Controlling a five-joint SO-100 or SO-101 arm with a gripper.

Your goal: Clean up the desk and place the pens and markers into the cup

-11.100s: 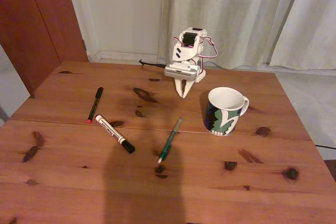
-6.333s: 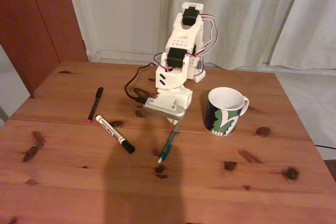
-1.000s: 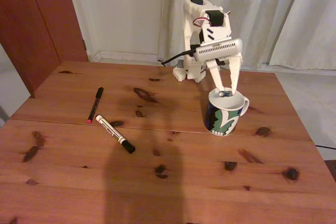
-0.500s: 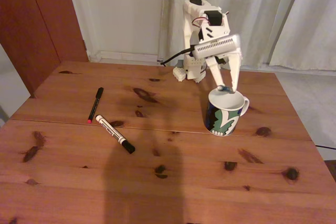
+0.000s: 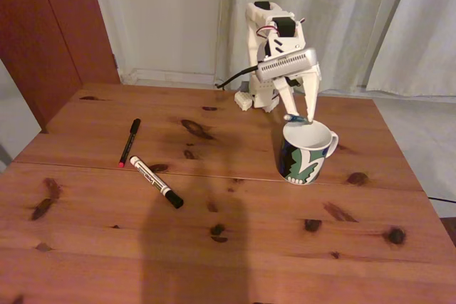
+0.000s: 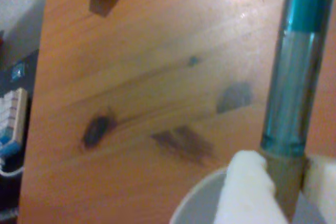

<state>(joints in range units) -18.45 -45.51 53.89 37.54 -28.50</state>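
Pale curtains hang behind the bench. Over the cup, the end effector grips the green pen. Black pen and marker lie left, apart.

Fixed view faces the desk frontally; blurry wrist view apparently looks down, close.

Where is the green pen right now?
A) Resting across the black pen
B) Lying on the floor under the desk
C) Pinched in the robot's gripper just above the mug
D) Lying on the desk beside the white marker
C: in the wrist view the gripper is shut on the green pen, and the fixed view shows it over the mug's rim.
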